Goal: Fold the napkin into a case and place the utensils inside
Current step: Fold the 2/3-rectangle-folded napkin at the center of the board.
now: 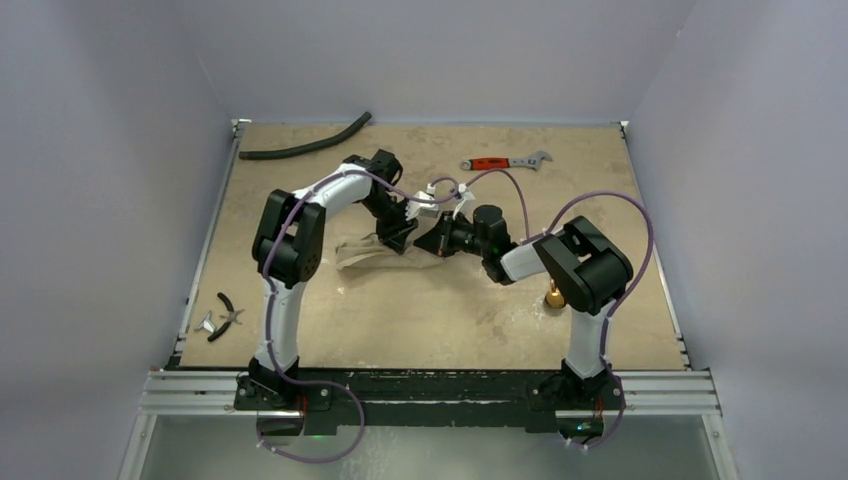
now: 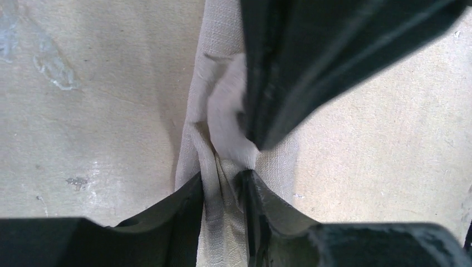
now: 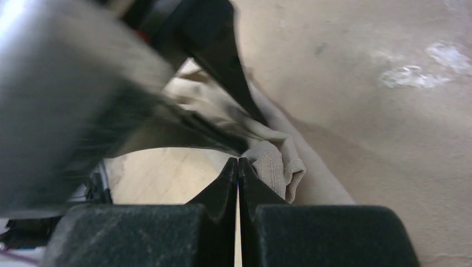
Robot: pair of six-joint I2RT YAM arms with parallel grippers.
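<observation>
The beige napkin [image 1: 358, 253] lies bunched into a long narrow strip on the table between the two arms. My left gripper [image 1: 398, 236] hangs over its middle. Its jaws [image 2: 222, 179] stand a little apart with a ridge of napkin [image 2: 220, 55] running between them. From the opposite side my right gripper [image 1: 432, 241] meets it. Its fingertips [image 3: 238, 162] are pressed together at a small fold of the napkin [image 3: 275, 167], and the cloth gathers up to its tip [image 2: 257, 143]. A gold bit of the utensils [image 1: 553, 297] shows beside the right arm; the rest is hidden.
A red-handled wrench [image 1: 505, 161] lies at the back right and a curved black hose [image 1: 305, 147] at the back left. Small pliers [image 1: 226, 314] rest near the front left edge. The right arm's elbow [image 1: 585, 265] overhangs the gold piece.
</observation>
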